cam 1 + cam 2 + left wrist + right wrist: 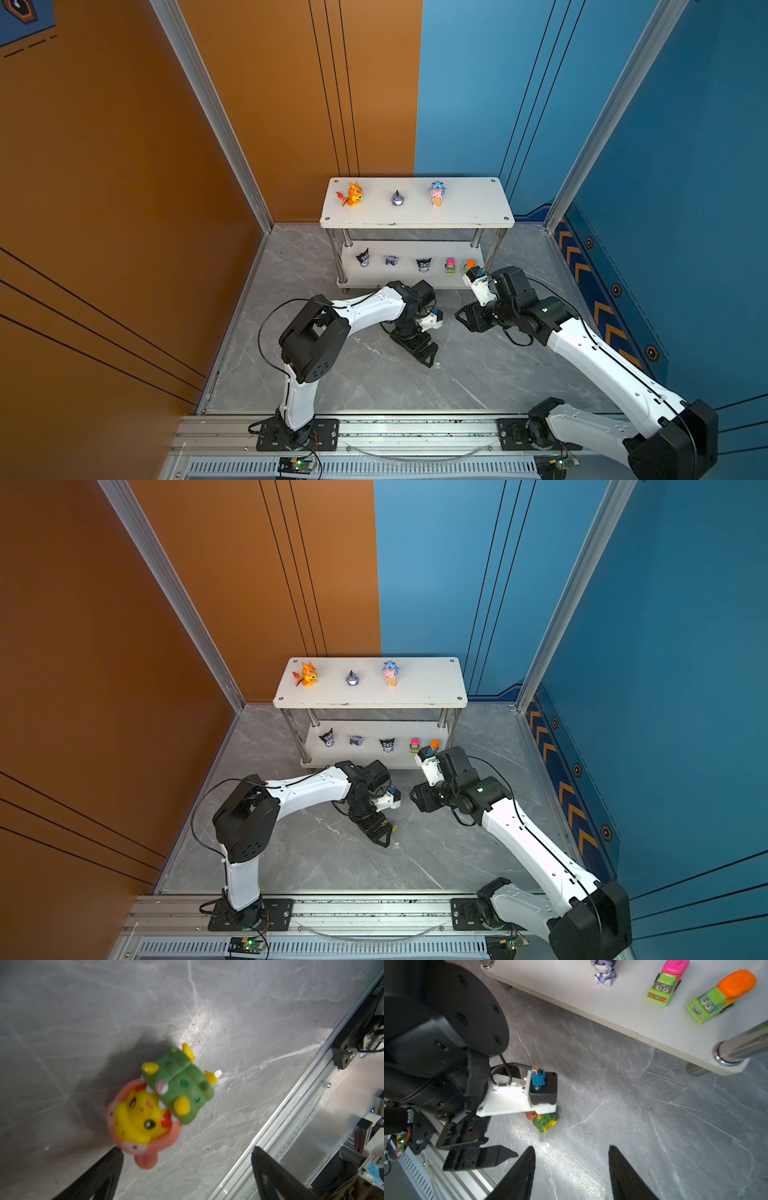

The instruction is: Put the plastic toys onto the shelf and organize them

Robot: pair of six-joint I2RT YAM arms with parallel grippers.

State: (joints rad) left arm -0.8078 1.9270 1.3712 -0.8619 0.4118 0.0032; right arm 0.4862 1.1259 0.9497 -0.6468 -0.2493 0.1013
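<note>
Looking for anything readable and not getting far: some pale lettering [379, 991] is showing on the dark strip beside the aluminium rail [291, 1105] in the left wrist view. It's getting cut off at the edge, so I can't make it out.

The left pincer [187, 1148] is hanging low over the grey marbled desk [332, 374] with its jaws spread wide and gripping nothing. The pink toy [145, 1109], with its yellow face and green spiky part, is lying on the desk just past one fingertip [116, 1153]. From the right wrist view, the left arm's white camera mount [512, 1097] is covering part of that toy.

The right pincer [571, 1147] is hovering with a moderate gap, empty, near the shelf [469, 199] by a chrome leg [741, 1047].

On top of the shelf, the orange dragon [352, 194], grey-blue donkey [398, 198] and blue creature on a cone [436, 193] are standing in a row. Down below, three black-purple imps [363, 257] are sitting beside the pink car [666, 985] and orange car [720, 997], both wearing painted cartoon faces. In both top views the right arm's wrist is crowding the orange car.
</note>
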